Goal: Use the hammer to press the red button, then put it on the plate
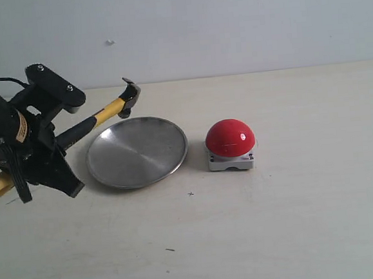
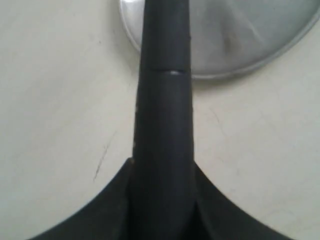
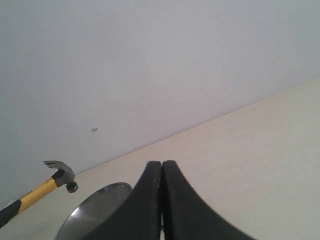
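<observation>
The right tool point(image 3: 162, 166) sits closed, with the hammer point(image 3: 40, 191) near the plate point(image 3: 95, 207)

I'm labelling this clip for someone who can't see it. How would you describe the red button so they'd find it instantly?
Start with the pale tabletop. Near its middle lies a round steel plate; just right of it in the exterior view, not touching it, stands the red button. It is the only glossy red dome there, seated on a small square grey base.

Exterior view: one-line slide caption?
Left gripper holds the hammer by its handle, head near the plate; red button stands beside it.
</observation>
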{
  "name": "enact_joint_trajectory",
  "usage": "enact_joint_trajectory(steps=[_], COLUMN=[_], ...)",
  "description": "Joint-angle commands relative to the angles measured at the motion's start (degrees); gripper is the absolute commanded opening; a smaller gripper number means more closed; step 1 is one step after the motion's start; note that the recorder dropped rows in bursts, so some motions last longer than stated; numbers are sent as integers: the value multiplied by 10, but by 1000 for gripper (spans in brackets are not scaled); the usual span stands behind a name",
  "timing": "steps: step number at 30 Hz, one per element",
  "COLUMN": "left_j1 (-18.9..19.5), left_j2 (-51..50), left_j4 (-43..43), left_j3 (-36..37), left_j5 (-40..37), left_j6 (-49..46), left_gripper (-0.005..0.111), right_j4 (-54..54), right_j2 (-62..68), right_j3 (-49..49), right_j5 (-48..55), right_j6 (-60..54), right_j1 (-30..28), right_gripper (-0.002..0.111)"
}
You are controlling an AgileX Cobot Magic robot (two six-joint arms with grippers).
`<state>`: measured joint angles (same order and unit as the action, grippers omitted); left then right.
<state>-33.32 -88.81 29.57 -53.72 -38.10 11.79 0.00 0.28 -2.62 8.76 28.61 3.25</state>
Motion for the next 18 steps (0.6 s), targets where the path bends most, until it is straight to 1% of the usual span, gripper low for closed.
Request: enact_joint_trajectory(steps=[1, 2, 4, 9, 12, 13, 15, 18], left_j1=[-16, -16, -16, -16, -16, -16, -18, -35], left_j2=[11, 11, 11, 11, 11, 11, 8, -2], left_j4=[-99, -174, -246, -367, -445, -484, -514, -517], left_j3=[-60, -81, -96, -124, -124, -124, -124, -124], left_j5=[-63, -77, -78, -87, -67, -50, -27, 11], left_j6=[-62, -112, -155, -162, -217, -228, -234, -217], left_gripper=[0, 0, 0, 0, 0, 0, 0, 0], right_j4=[0, 0, 0, 0, 0, 0, 0, 0], right_j2=[-3, -3, -3, -3, -3, -3, -3, -3], right_j3=[2, 2, 2, 2, 2, 2, 2, 2], right_j5=[-3, -3, -3, -3, -3, -3, -3, -3], right_j6=[-1, -1, -1, -1, -1, -1, -1, -1], right_j1=[1, 1, 1, 1, 1, 1, 1, 1], right_gripper=[0, 0, 0, 0, 0, 0, 0, 0])
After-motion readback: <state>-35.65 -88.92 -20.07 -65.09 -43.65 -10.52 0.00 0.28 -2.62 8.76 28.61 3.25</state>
